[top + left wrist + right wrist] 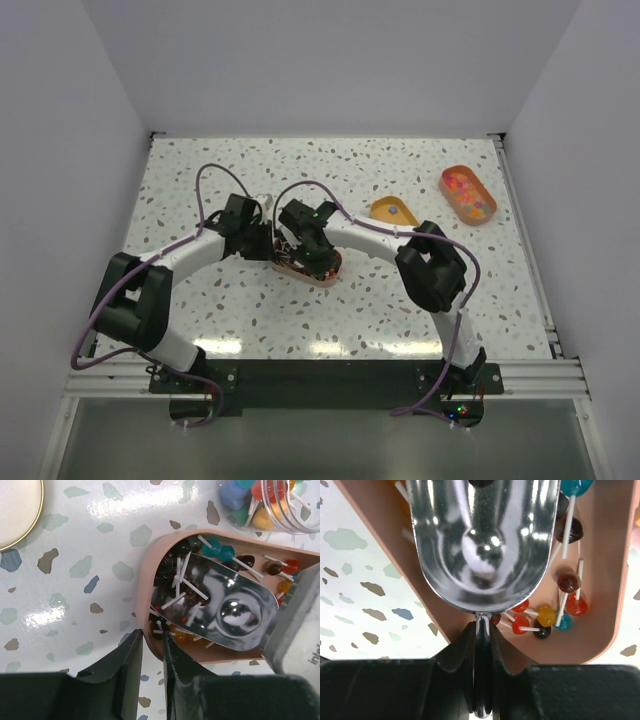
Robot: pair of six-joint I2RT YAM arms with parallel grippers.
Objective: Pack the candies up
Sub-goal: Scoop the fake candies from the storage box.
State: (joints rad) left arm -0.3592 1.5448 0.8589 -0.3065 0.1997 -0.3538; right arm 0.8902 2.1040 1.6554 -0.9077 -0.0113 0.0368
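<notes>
Left fingers [126, 667]: nearly closed, pinching pink tray [146, 580] rim
Right fingers [459, 652]: clamped on scoop [480, 530] handle
Lollipops [218, 550]: probably light, hard, sticks snag; scoop underneath

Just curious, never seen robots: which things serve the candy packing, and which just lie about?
In use: candies, pink tray held by left gripper, metal scoop in right gripper, probably clear jar.
Seemingly lying about: orange tray, yellow dish, white disc.
</notes>
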